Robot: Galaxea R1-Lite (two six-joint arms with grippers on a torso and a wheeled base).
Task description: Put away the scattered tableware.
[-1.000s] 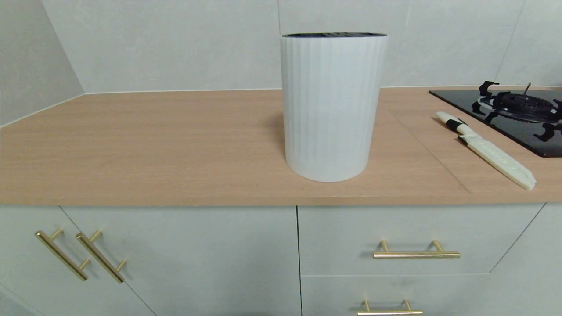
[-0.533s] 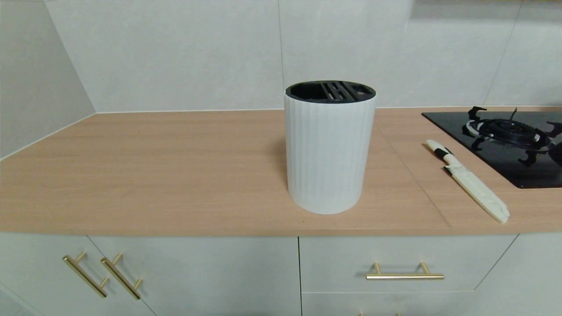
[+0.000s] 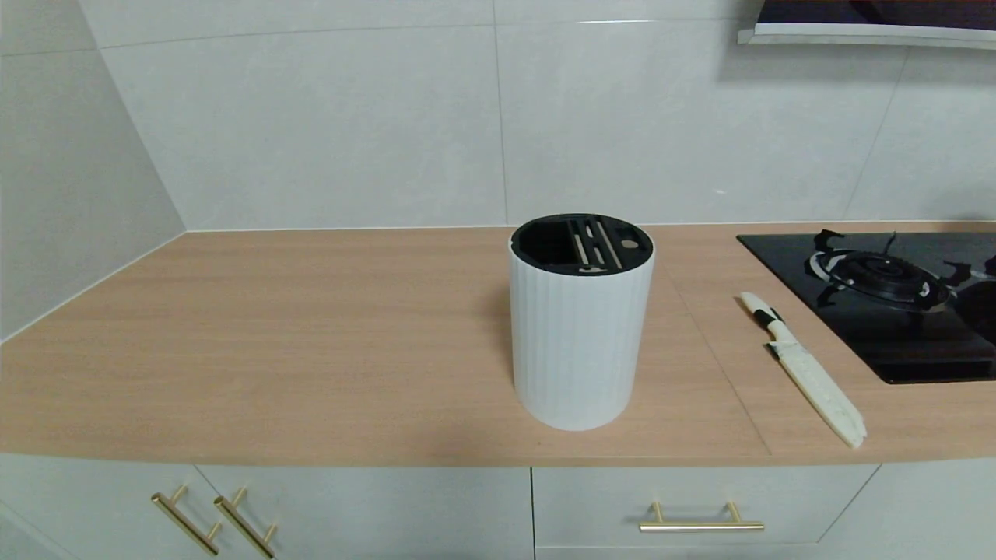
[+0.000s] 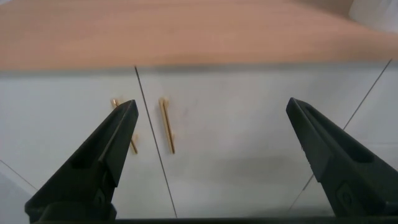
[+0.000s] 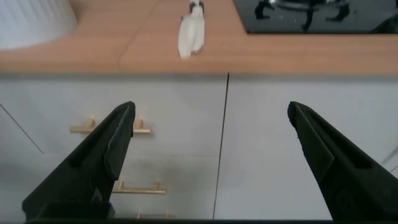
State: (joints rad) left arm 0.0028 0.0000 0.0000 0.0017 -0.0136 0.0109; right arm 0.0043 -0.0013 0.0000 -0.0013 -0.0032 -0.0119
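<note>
With left gripper [image 4: 211, 103] and right gripper [image 5: 211, 104] spread wide, I should raise the right to the knife [image 3: 801, 369], flat between holder [image 3: 581, 342] and hob [image 3: 895, 327], gripping its handle squarely.

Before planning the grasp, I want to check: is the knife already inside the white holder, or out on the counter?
Out. The knife lies flat on the counter, right of the white holder, not touching it.

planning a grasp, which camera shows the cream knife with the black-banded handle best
The head view: the cream knife with the black-banded handle lies whole, handle to tip, on the wooden counter. The right wrist view catches it foreshortened, blade end nearest. The left wrist view faces cabinet doors.
</note>
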